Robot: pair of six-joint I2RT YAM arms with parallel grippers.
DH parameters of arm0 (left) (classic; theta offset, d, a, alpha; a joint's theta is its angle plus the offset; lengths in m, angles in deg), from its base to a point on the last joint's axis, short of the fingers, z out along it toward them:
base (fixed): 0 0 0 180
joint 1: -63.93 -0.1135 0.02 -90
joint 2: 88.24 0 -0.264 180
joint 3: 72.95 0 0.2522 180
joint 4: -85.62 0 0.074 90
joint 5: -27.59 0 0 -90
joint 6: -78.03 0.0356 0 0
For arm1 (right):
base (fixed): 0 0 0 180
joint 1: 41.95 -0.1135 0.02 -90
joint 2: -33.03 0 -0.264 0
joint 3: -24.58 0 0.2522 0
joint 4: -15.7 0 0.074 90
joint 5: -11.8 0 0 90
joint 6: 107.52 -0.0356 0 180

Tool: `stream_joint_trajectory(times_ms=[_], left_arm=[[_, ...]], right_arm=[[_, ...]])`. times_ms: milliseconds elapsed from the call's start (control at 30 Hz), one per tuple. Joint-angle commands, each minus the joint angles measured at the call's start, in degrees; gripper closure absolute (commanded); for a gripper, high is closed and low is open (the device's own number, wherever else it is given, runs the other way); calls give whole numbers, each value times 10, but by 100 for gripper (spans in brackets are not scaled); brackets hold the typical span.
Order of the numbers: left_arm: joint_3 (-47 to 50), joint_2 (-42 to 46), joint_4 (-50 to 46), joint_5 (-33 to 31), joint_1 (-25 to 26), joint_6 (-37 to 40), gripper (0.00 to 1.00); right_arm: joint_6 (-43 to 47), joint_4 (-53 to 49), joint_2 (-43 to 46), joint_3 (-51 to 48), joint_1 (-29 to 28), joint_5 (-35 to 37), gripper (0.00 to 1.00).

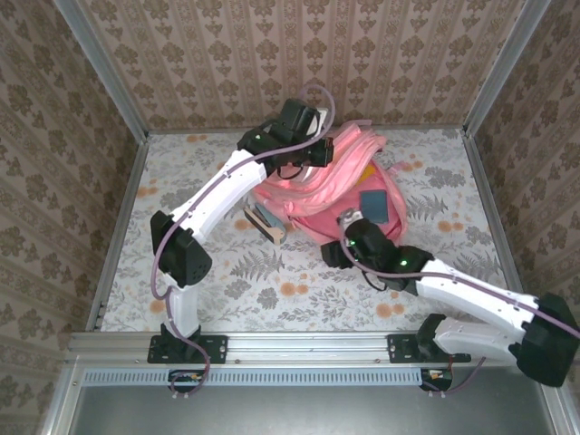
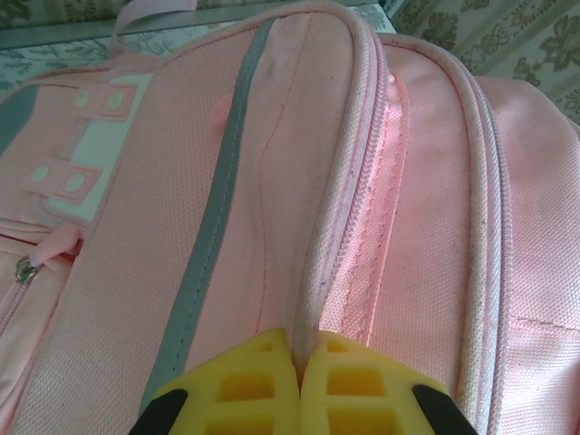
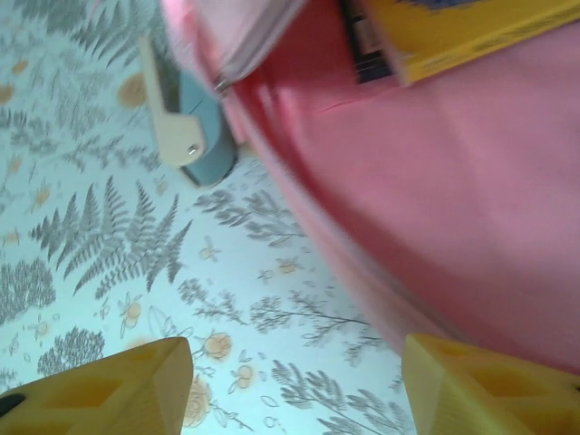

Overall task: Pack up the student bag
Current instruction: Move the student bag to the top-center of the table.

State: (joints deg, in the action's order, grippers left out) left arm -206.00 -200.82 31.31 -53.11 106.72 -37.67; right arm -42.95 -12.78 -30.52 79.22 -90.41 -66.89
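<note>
Currently the pink backpack (image 2: 181, 227) is pinched at its rim by the left hand (image 2: 299, 385); the open, empty right hand (image 3: 294, 367) is likely needed next to load an item.

The table (image 1: 272, 281) has a pale cover printed with grey-green ferns and small orange flowers. Beige wallpaper panels with a brown damask pattern enclose it on three sides: the far wall (image 1: 308, 54), the left wall (image 1: 45, 181) and the right wall (image 1: 544, 181). A left metal post (image 1: 101, 68) and a right metal post (image 1: 505, 65) stand at the far corners. A slotted metal rail (image 1: 308, 349) runs along the near edge. The light is soft and even.
</note>
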Motion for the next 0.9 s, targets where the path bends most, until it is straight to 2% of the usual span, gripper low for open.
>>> stream_joint_trajectory(times_ms=[0, 133, 367, 867], left_arm=[[-44, -5, 14, -10, -15, 13, 100], [-59, -13, 11, -2, -20, 21, 100], [-83, -20, -11, 19, -36, 33, 100], [-82, -28, 6, 49, -72, 35, 100]], right_arm=[[36, 44, -66, 49, -42, 33, 40], [71, 56, -156, 120, -63, 16, 44], [125, 71, -299, 215, -66, -25, 55], [151, 67, -500, 382, -59, 14, 66]])
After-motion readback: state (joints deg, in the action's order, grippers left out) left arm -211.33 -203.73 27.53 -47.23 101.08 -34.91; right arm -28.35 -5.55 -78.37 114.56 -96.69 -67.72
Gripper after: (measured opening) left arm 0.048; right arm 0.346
